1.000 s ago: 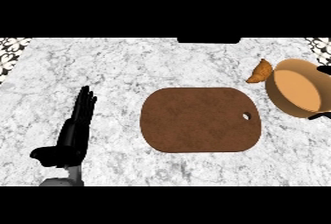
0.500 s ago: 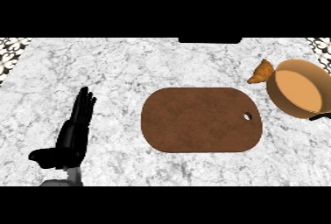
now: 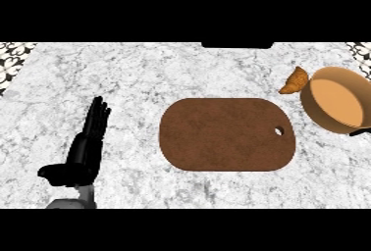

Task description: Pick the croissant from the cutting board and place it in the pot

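Closest to me, at the lower left of my view, my left hand (image 3: 85,147) rests on the marble counter (image 3: 145,73) with its fingers straight and together, pointing away from me, the thumb sticking out to the left near the wrist; it is released and grasps nothing. My right hand does not show at all. To the right of my left hand, apart from it, lies the cutting board (image 3: 226,134), a brown wooden slab with rounded corners and a small hole near its right edge; its top is bare. Farther off and well to the right of my hand, beyond the board's far right corner, sits the croissant (image 3: 293,81). It is a small golden-brown crescent, darker along its edges, tapering to a point at the top. It lies off the board on the counter, right against the outer left wall of the pot (image 3: 336,99), outside it rather than in it. The pot is a round tan vessel with a pale orange inside, partly cut off by the right edge of my view, with a dark bit at its lower right.
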### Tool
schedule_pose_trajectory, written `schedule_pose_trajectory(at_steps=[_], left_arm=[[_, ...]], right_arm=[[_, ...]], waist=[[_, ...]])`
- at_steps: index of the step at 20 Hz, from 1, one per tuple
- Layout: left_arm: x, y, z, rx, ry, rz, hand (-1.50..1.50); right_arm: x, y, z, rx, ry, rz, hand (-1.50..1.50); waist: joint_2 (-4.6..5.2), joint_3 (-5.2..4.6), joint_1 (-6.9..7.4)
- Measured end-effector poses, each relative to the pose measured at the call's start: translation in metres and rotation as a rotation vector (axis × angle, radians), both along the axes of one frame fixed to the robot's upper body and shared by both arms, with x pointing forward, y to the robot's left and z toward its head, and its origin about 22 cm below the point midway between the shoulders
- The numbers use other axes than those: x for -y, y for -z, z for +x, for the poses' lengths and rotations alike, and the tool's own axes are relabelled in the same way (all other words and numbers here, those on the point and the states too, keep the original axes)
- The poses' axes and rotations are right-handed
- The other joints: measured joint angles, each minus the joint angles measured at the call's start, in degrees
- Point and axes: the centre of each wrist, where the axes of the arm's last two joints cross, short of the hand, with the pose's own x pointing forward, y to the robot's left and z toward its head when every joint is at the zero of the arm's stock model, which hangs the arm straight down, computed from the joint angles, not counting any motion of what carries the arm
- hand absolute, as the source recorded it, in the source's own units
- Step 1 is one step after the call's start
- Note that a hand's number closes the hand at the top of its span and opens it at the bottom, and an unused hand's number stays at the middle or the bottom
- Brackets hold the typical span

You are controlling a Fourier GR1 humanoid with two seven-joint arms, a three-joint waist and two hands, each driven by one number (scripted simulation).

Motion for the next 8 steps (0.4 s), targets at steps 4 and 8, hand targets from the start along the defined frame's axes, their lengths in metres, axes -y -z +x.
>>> schedule_pose_trajectory(at_steps=[4, 8], left_arm=[[0.001, -0.002, 0.002, 0.001, 0.000, 0.000, 0.00], [-0.001, -0.003, 0.003, 0.004, -0.001, -0.003, 0.00]], right_arm=[[0.014, -0.003, -0.018, 0.031, 0.043, 0.018, -1.50], [0.025, -0.004, -0.033, 0.065, 0.100, 0.035, -1.50]], waist=[[0.01, 0.04, -0.10], [0.09, 0.08, 0.06]])
